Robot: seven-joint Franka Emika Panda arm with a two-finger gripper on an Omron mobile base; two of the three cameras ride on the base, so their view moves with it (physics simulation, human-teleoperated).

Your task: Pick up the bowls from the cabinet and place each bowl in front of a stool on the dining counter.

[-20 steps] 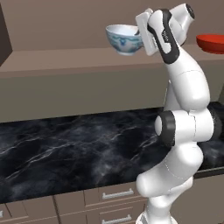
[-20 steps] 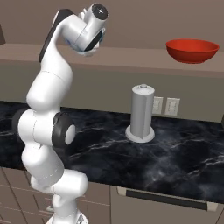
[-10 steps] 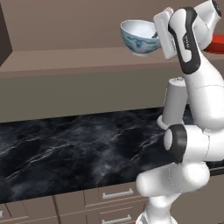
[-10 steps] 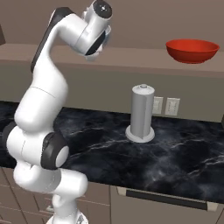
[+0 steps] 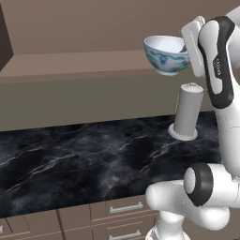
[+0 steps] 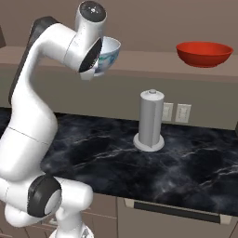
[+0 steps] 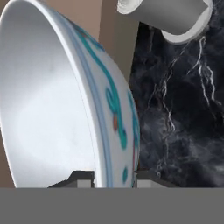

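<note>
The claw [image 7: 113,177] grips the rim of the patterned bowl [image 5: 165,55], held in the air before the cabinet ledge [image 5: 70,65]. Below the claw stands a paper-towel holder [image 6: 151,120] on the desk [image 6: 186,162]. The other bowl [image 6: 204,53] sits on the ledge, well apart to the claw's right.

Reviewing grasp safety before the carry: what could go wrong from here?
1. The gripper pinches only the rim of the patterned bowl, so it might slip or tilt in a swing.
2. The paper towel roll stands just below the bowl; lowering straight down could knock it over.
</note>
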